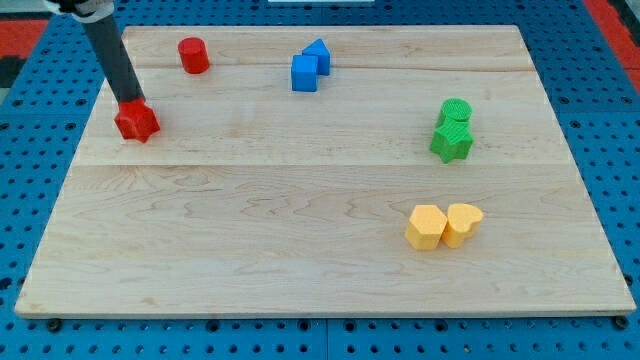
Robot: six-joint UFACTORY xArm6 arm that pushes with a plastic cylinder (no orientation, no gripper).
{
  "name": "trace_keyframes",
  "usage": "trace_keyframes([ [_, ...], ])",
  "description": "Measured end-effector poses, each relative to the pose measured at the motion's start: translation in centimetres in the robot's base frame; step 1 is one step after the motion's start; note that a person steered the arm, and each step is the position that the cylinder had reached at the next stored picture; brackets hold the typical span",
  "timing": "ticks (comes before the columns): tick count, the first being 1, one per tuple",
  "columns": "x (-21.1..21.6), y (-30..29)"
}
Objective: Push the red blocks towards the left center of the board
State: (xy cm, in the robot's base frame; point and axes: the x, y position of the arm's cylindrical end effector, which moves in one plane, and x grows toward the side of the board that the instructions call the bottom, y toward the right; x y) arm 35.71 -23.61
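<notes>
You find open surface (250, 220) across the middle and the view's bottom left. My tip (130, 101) touches the red star block (136, 122) at the left edge. The red cylinder block (193, 55) stands apart near the top.

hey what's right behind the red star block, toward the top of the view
My tip sits against the red star block on its far side. The rod covers the board just behind; the red cylinder stands farther off.

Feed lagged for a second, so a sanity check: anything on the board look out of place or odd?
Only the red pair is split. My tip sits against the top of the red star block near the view's left edge, while the red cylinder block stands alone near the top. Blue, green and yellow pairs sit snug, undamaged.
</notes>
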Motion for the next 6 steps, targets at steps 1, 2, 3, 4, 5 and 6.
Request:
trace_keyframes([
  [1,2.2,0.0],
  [2,1.3,0.1],
  [3,-3.3,2.3],
  [4,-5.7,7.9],
  [5,-7.7,12.3],
  [6,-12.1,12.3],
])
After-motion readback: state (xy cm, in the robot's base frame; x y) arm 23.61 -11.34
